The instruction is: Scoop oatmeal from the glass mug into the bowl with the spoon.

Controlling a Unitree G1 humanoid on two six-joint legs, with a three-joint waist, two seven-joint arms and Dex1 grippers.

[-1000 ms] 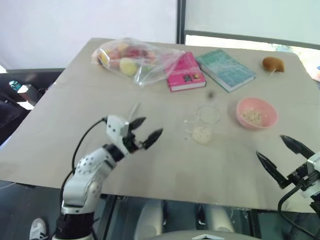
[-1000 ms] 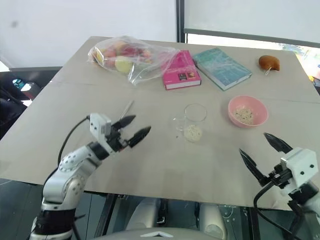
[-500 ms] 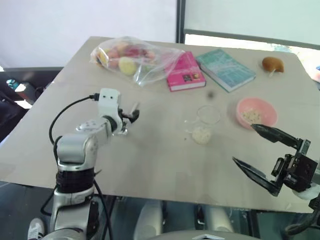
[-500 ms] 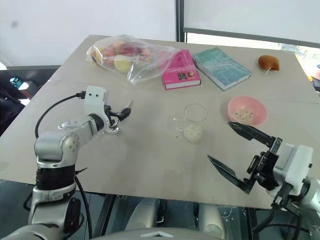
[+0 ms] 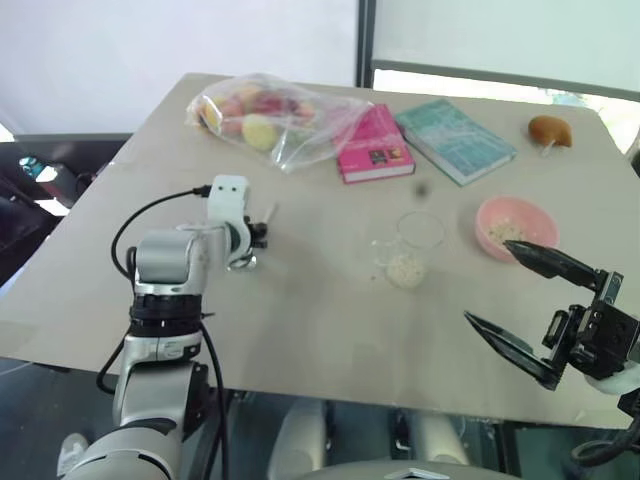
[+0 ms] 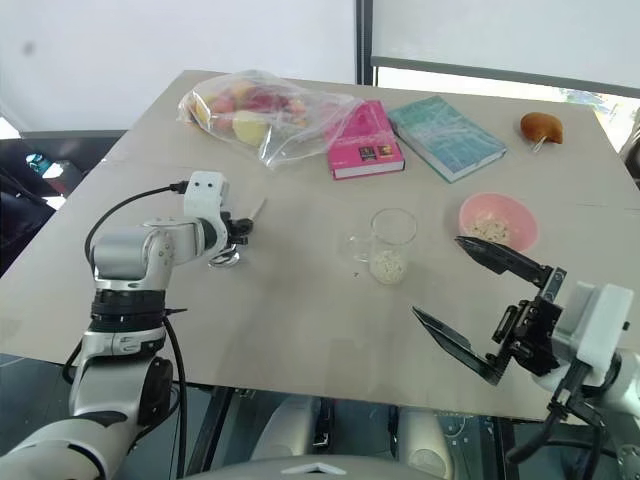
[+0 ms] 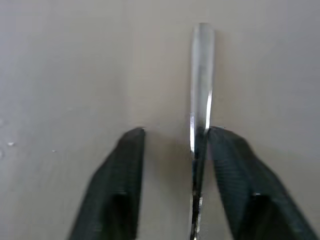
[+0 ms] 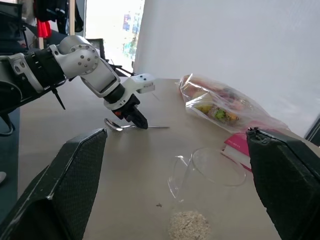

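At the left of the worktop (image 5: 300,320), the left gripper (image 6: 240,230) points down at the spoon (image 6: 240,240), which lies flat with its bowl end nearest the robot and its handle running away toward the far side. In the left wrist view the two black fingers (image 7: 120,185) stand on either side of the handle: one touches it, the other is a little apart from it, so they bracket the handle with a gap left on one side rather than pinching it tight. Behind the spoon, at the far left, a clear bag of fruit (image 5: 265,118) rests on the worktop, and just to its right lies a pink book (image 5: 372,145), then a teal book (image 5: 455,140). Near the middle stands the mug (image 6: 388,245), upright, with its handle toward the left gripper and a small heap of oatmeal (image 6: 387,266) in its bottom. To its right and a little farther back sits the bowl (image 6: 497,220), with some pale flakes in it, well apart from the mug. A small brown fruit (image 5: 548,129) lies at the far right corner. At the near right edge the right gripper (image 6: 470,300) hovers above the worktop, its fingers (image 6: 500,260) spread wide and holding nothing, with the upper one seen in front of the bowl.
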